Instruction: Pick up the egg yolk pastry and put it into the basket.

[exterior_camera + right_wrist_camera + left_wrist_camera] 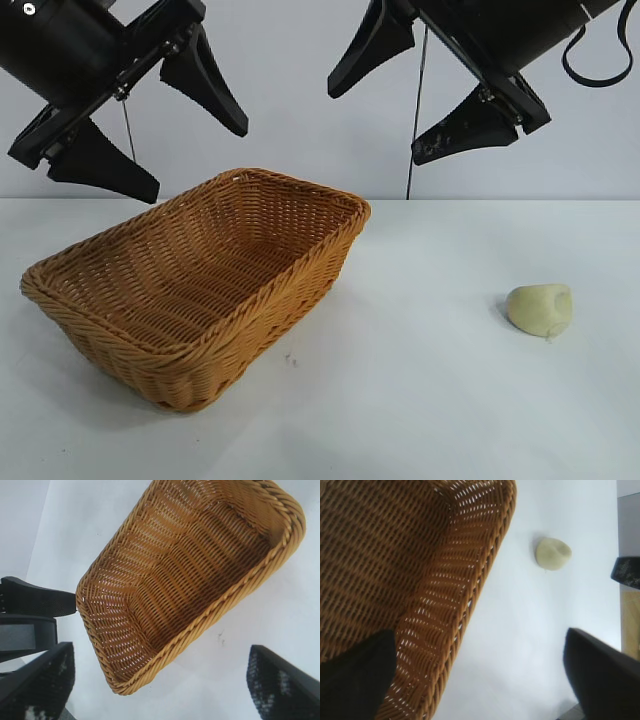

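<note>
Exterior view: left hand hangs above basket's near-left end, fingers spread wide, holding nothing. Right hand hangs above bare white desk, fingers wide, empty. Egg yolk pastry lies on desk below right hand, slightly outward, well apart from basket.

Left wrist view: basket rim under left hand; pastry beyond, on desk.

Right wrist view: basket ahead of right hand, empty; pastry out of frame.
</note>
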